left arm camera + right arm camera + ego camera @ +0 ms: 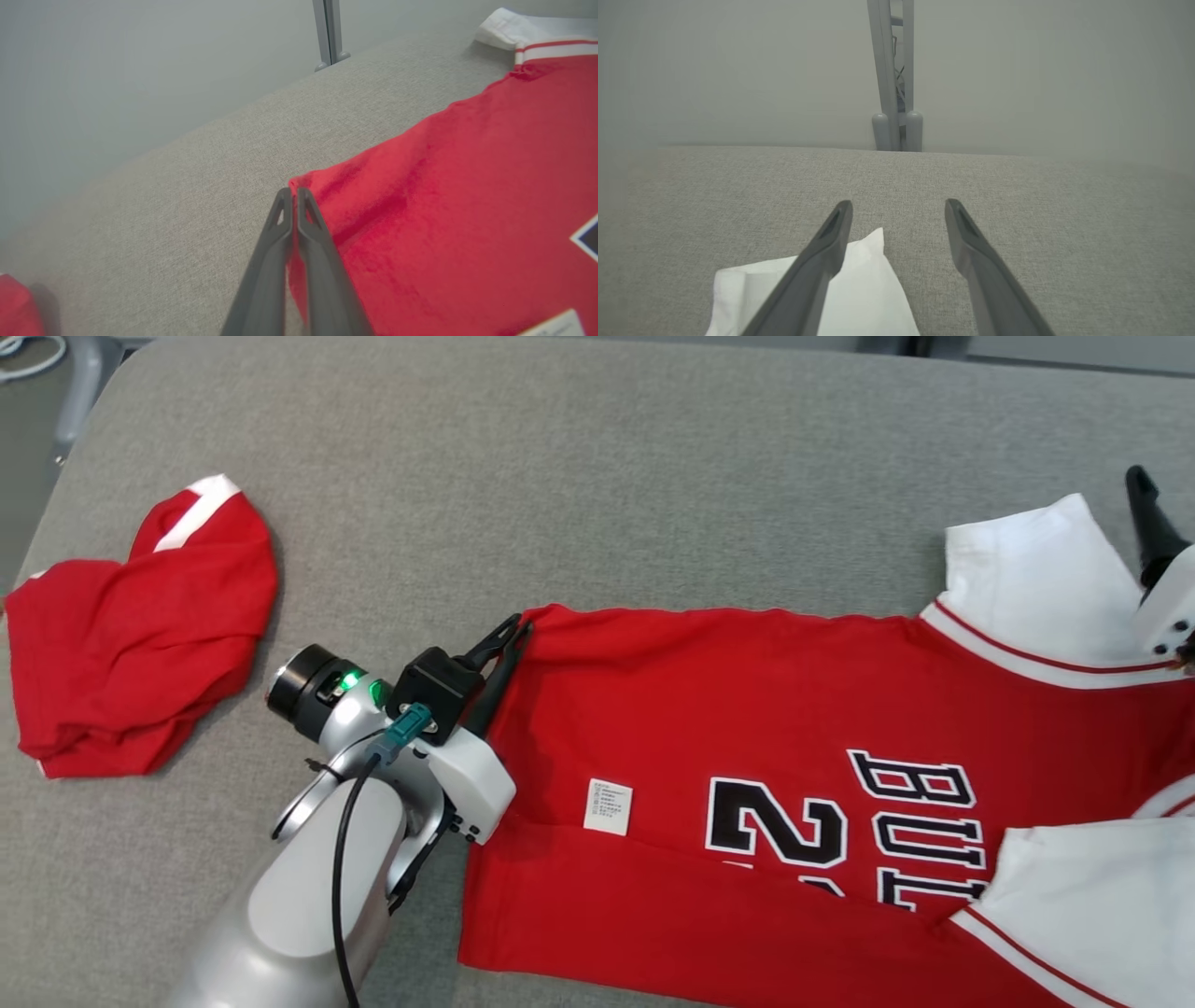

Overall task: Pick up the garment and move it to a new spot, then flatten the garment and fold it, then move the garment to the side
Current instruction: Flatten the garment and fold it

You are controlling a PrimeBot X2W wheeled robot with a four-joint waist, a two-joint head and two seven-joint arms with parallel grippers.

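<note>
The garment is a red jersey (747,709) with white sleeves and black-and-white lettering, lying spread on the grey cushioned surface (560,476). My left gripper (516,627) is shut at the jersey's far hem corner. In the left wrist view the left gripper (290,192) has its fingers pressed together, with the red garment (444,186) corner at the tips and a sliver of red between them. My right gripper (1143,485) is at the right edge, above the white sleeve (1027,569). In the right wrist view the right gripper (899,205) stands open over the white sleeve tip (864,284), holding nothing.
A second red garment (140,635) with a white stripe lies crumpled at the left of the cushion; its edge shows as red cloth (16,308) in the left wrist view. A grey metal post (892,70) stands beyond the far edge. Bare cushion lies between the two garments.
</note>
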